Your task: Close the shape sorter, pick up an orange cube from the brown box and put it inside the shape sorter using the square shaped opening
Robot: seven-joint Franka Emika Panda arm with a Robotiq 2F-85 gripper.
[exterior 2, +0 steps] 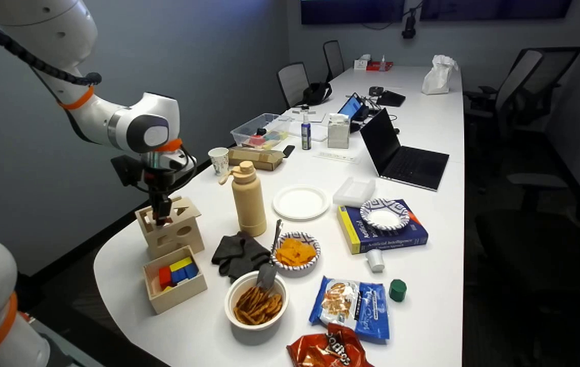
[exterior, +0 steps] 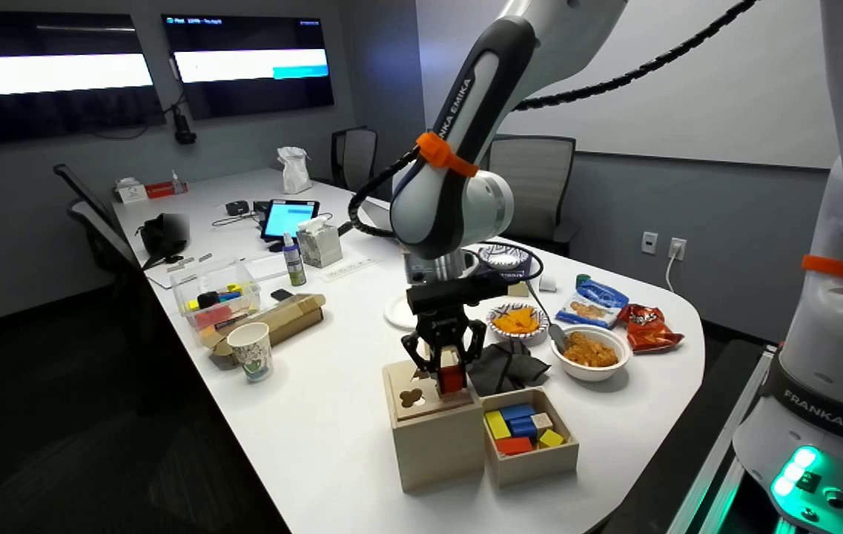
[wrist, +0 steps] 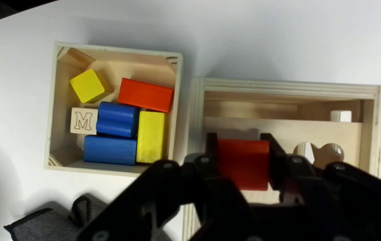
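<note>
Assorted blocks (wrist: pixel 118 124) in wooden box (wrist: pixel 126 63)

Red block (wrist: pixel 245 164) sits over wooden shape sorter (exterior: pixel 440 449), lid (wrist: pixel 311 132) part-open; can't tell if touching. Open wooden box (wrist: pixel 61 115) just beside, coloured blocks (wrist: pixel 110 149) inside.

In the wrist view, the blurred gripper (wrist: pixel 242 147) partly hides the shape sorter (wrist: pixel 311 132) at four o'clock; at eight, the edge cuts the grey cloth (wrist: pixel 49 226).
</note>
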